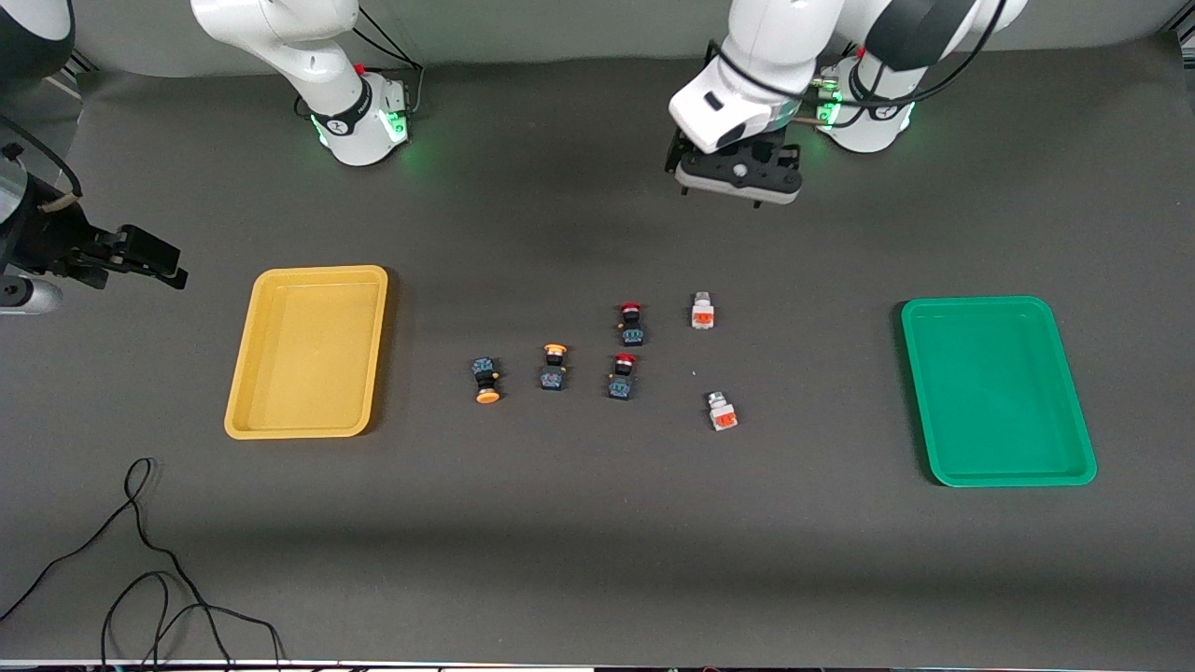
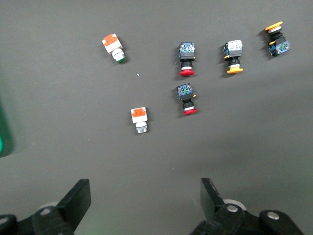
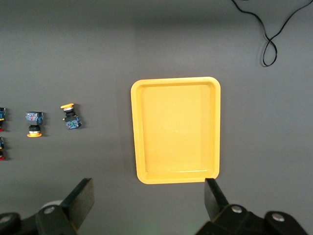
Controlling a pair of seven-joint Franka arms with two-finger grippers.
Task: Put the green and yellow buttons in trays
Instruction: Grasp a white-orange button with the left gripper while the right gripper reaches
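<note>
Two orange-yellow-capped buttons (image 1: pixel 486 380) (image 1: pixel 554 366) and two white buttons with orange blocks (image 1: pixel 702 310) (image 1: pixel 721 411) lie mid-table between the yellow tray (image 1: pixel 322 272) and the green tray (image 1: pixel 976 301). Both trays hold nothing. My left gripper (image 1: pixel 738 191) hangs open and empty over the table between its base and the buttons; in the left wrist view (image 2: pixel 144 188) the white buttons (image 2: pixel 113 46) (image 2: pixel 140 119) lie ahead of it. My right gripper (image 1: pixel 154 261) is open and empty, up in the air at the right arm's end; in its wrist view (image 3: pixel 146 188) it looks down on the yellow tray (image 3: pixel 176 81).
Two red-capped switches (image 1: pixel 631 323) (image 1: pixel 623 375) lie among the buttons, between the yellow-capped and white ones. A black cable (image 1: pixel 140 560) loops on the table nearer the front camera than the yellow tray.
</note>
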